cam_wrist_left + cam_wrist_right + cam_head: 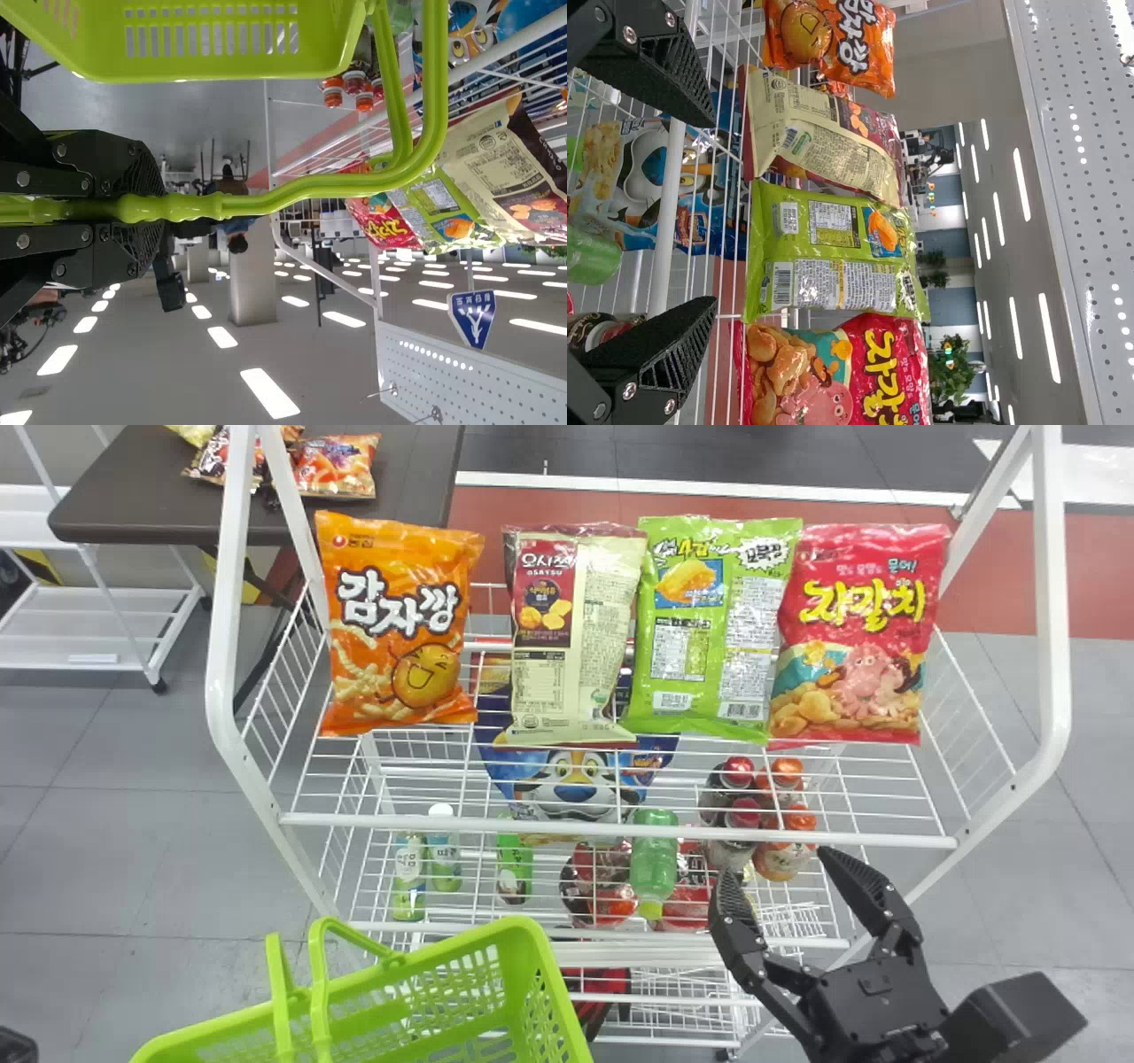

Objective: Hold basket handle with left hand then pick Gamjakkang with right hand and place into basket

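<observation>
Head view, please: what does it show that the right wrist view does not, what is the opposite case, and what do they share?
Head view: the green basket.
Right wrist view: ceiling lights, plants.
Both: the Gamjakkang, three other snack bags, the wire shelf and the right gripper.

The orange Gamjakkang bag (399,629) stands upright on the rack (850,838), the green basket (516,985) nearer, handle (319,1001) raised

Gamjakkang (399,624) leftmost on shelf (620,833) — basket (465,948) in front
</observation>
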{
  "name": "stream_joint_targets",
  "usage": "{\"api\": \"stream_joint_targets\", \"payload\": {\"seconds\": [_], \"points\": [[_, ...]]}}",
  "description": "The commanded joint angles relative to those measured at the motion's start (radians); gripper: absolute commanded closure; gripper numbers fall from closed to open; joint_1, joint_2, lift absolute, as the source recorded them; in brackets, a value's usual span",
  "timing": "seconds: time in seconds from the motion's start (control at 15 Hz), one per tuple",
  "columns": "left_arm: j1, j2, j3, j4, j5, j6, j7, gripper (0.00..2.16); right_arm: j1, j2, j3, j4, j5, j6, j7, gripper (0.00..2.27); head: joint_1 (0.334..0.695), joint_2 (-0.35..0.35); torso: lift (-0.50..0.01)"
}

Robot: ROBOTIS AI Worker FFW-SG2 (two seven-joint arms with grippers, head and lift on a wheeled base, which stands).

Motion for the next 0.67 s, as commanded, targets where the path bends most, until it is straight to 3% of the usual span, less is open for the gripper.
{"api": "stream_joint_targets", "payload": {"seconds": [0.0, 0.6], "points": [[0.0, 0.002, -0.002, 0.0, 0.0, 0.001, 0.0, 2.15, 0.002, 0.0, 0.0, -0.002, 0.001, 0.0, 0.0, 0.1, 0.695, -0.045, -0.018], [-0.002, 0.002, -0.002, 0.002, 0.0, 0.001, 0.005, 2.15, -0.009, 0.0, 0.012, 0.001, 0.004, -0.003, 0.006, 0.1, 0.695, -0.039, -0.018]]}}
